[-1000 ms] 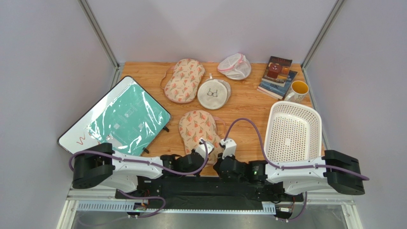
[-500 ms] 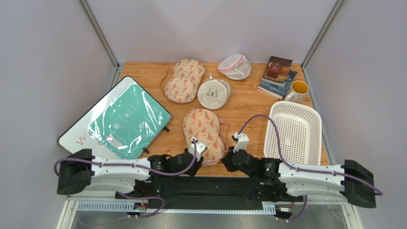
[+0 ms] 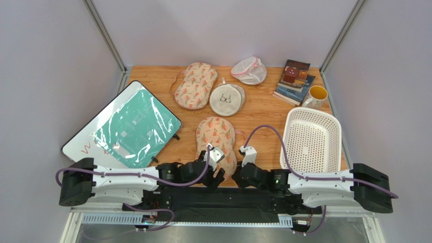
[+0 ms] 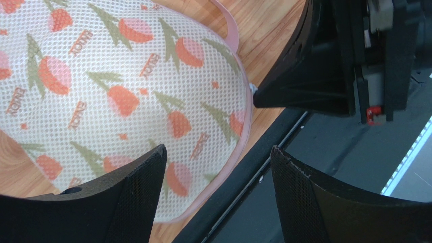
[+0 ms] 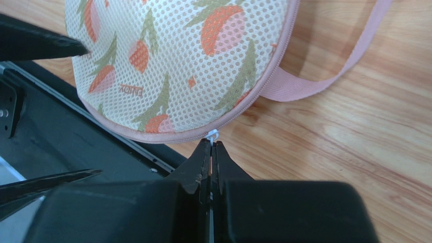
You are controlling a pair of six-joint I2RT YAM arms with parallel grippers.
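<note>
- Wooden tabletop (image 3: 263, 109) between pale grey walls, with both arm bases along its near edge.
- Fruit-print mesh bag (image 3: 216, 137) lies flat near the middle of that near edge, its rounded end just short of the black base rail; its pink strap (image 5: 314, 86) trails on the wood beside it.
- Right gripper (image 5: 211, 147) has its fingertips pressed together on the small white zipper pull (image 5: 214, 134) at the bag's pink rim.
- Left gripper (image 4: 215, 159) hangs over the same end of the bag with its fingers spread wide, holding nothing; the right gripper's tip shows just beyond it.
- Second fruit-print bag (image 3: 195, 85) sits farther back, touching a round white pouch (image 3: 226, 99).
- White net bag (image 3: 249, 70) lies near the back edge.
- White basket (image 3: 310, 142) stands to the right; a yellow mug (image 3: 317, 96) and stacked books (image 3: 294, 81) sit behind it.
- Whiteboard (image 3: 124, 126) with a green sheet rests at the left.
</note>
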